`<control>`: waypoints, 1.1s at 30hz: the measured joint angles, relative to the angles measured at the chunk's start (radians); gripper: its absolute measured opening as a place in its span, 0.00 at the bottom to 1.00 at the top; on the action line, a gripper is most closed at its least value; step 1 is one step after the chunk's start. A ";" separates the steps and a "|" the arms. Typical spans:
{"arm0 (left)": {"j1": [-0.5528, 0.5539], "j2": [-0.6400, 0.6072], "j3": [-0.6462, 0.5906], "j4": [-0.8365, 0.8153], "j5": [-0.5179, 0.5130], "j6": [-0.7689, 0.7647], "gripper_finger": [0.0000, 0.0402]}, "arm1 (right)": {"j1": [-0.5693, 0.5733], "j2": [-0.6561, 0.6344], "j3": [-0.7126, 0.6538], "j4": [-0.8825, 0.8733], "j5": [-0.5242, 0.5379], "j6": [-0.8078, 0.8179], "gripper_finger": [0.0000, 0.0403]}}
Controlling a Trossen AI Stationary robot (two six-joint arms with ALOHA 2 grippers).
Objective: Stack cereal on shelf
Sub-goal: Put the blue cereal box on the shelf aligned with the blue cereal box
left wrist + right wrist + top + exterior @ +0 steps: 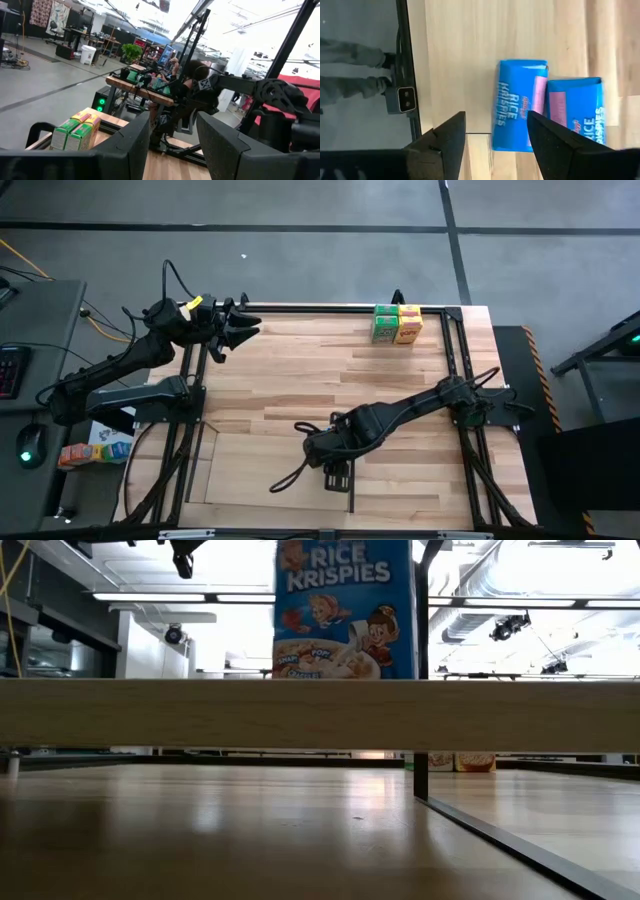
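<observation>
Two blue Rice Krispies boxes stand under the right arm, and more cereal waits at the far edge of the desk.

Both blue boxes [520,105] [577,117] stand upright and side by side on the wooden desk [300,370], touching along their long sides. The right gripper [495,131] hangs just above them with its jaws open and nothing between them, one finger over the nearer box. In the low view, a blue Rice Krispies box [345,608] rises tall behind a pale wooden bar [320,715]. A green box [385,323] and a yellow-orange box [408,323] stand touching at the desk's far edge. The left gripper [243,323] waits at the far left corner, jaws open and empty.
</observation>
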 joint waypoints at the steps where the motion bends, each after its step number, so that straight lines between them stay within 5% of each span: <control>1: 0.000 0.000 0.000 0.000 0.000 0.000 0.38 | 0.000 -0.004 0.002 0.000 0.009 0.000 0.47; 9: 0.000 0.000 0.000 0.000 0.000 -0.001 0.38 | 0.000 0.002 0.012 0.230 0.125 -0.002 0.42; 18: 0.000 0.000 0.000 0.000 0.000 0.000 0.38 | -0.014 0.042 -0.085 0.372 0.220 0.053 0.03; 33: 0.000 0.000 0.000 0.000 0.000 0.000 0.38 | -0.019 0.060 -0.109 0.235 0.172 0.037 0.00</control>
